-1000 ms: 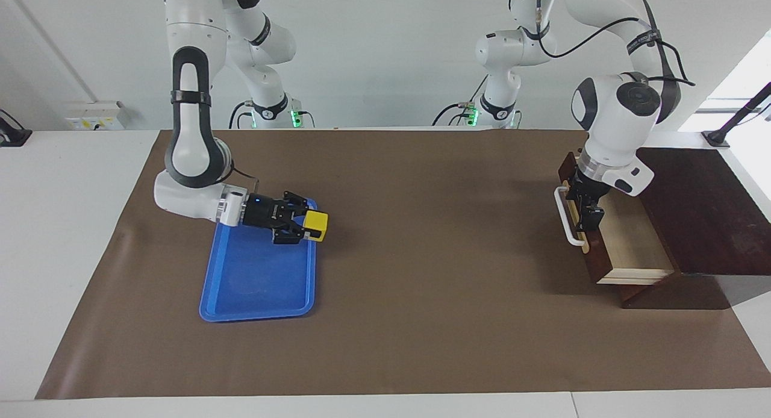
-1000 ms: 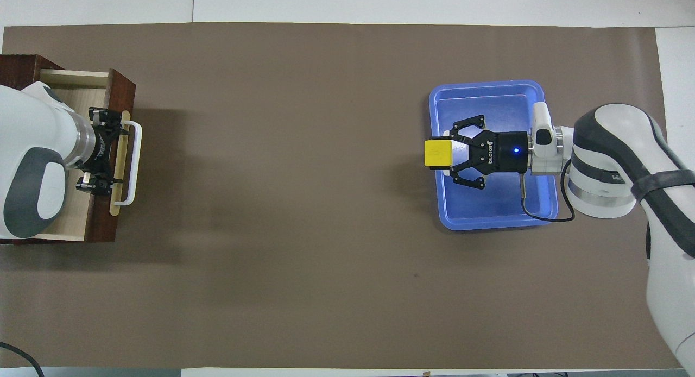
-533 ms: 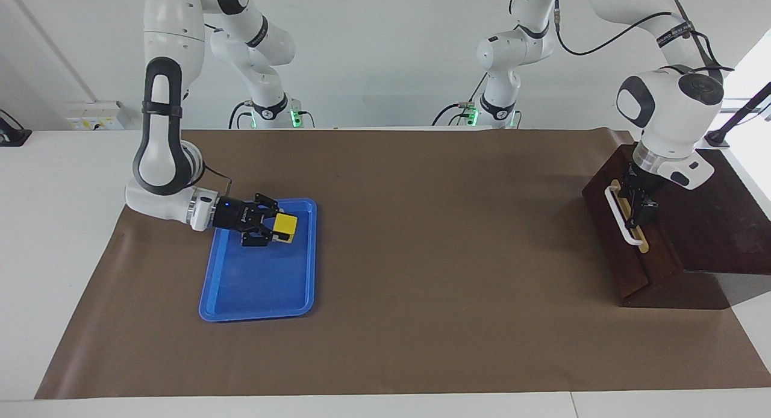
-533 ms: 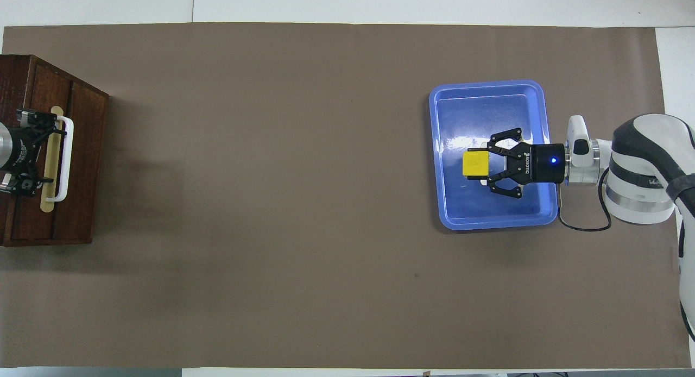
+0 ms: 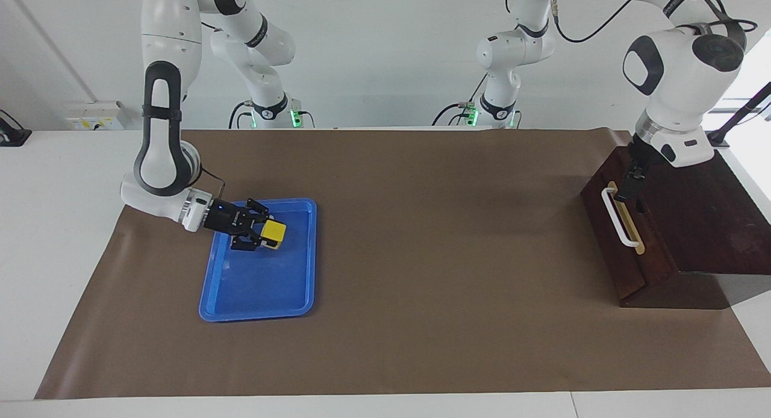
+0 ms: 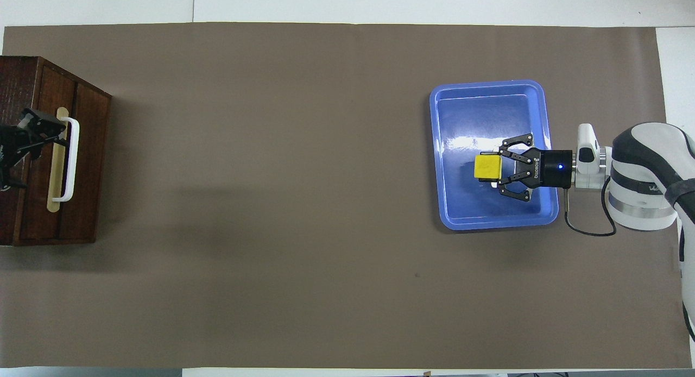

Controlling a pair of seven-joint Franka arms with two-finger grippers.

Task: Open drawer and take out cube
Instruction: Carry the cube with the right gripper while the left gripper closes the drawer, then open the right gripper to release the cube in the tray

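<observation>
The dark brown drawer point(image 5: 611, 231) is shut, its white bar handle point(image 5: 619, 218) facing the middle of the table; it also shows in the overhead view point(image 6: 89, 165). My left gripper point(image 5: 633, 189) hangs open just above the handle's end nearer the robots, apart from it; in the overhead view point(image 6: 32, 159) it is partly cut off. My right gripper point(image 5: 268, 234) is shut on the yellow cube point(image 5: 275, 232) and holds it low over the blue tray point(image 5: 259, 288). I cannot tell if the cube point(image 6: 487, 167) touches the tray point(image 6: 488, 97).
The drawer's cabinet point(image 5: 705, 225) stands at the left arm's end of the brown mat point(image 5: 452, 225). The blue tray lies toward the right arm's end. A black cable point(image 6: 583, 230) loops from the right wrist beside the tray.
The drawer went from open to shut under the left gripper, which then rose off the handle. The right gripper carried the cube from the tray's edge inward and lower over the tray.
</observation>
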